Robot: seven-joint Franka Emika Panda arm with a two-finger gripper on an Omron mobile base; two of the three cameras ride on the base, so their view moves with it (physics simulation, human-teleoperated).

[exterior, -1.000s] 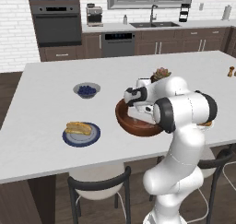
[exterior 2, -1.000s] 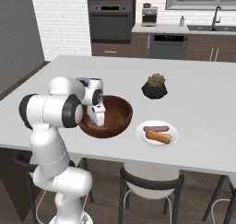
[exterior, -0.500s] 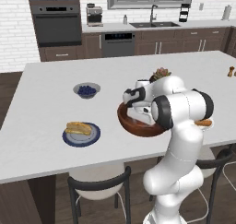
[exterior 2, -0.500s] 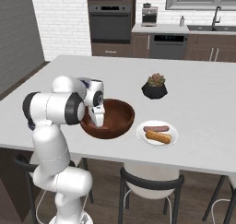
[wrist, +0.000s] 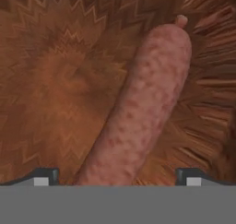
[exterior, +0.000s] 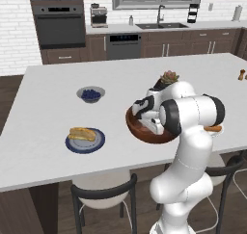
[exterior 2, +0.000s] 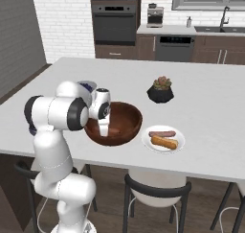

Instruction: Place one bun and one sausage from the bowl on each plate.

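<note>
Sausage [wrist: 143,108] lies on the floor of the bowl [exterior 2: 128,113], pinkish, mottled, running lengthwise between the two finger tips [wrist: 44,176] in the hand view, its knotted end pointing away from the hand. In the right base view a bit of it shows in the bowl just right of the gripper [exterior 2: 104,129]. Claw is wide, one tip on each side of the sausage, neither touching it as far as the hand view shows; nothing held.

Gripper points down into the bowl, at its left part in the right base view. In the left base view the hand sits over the bowl [exterior: 137,133], with the arm hiding most of the bowl's inside.

Bowl stands on the counter [exterior 2: 210,102] near its near edge. White plate [exterior 2: 147,140] just right of the bowl, holding a bun [exterior 2: 164,142] on the near side and a second sausage [exterior 2: 161,133] on the far side, side by side. Blue plate [exterior: 73,146] well left of the bowl, with a bun [exterior: 82,133] on it. Blueberry bowl [exterior: 90,94] beyond the blue plate. Succulent pot [exterior 2: 160,90] beyond the bowl, to the right.
</note>
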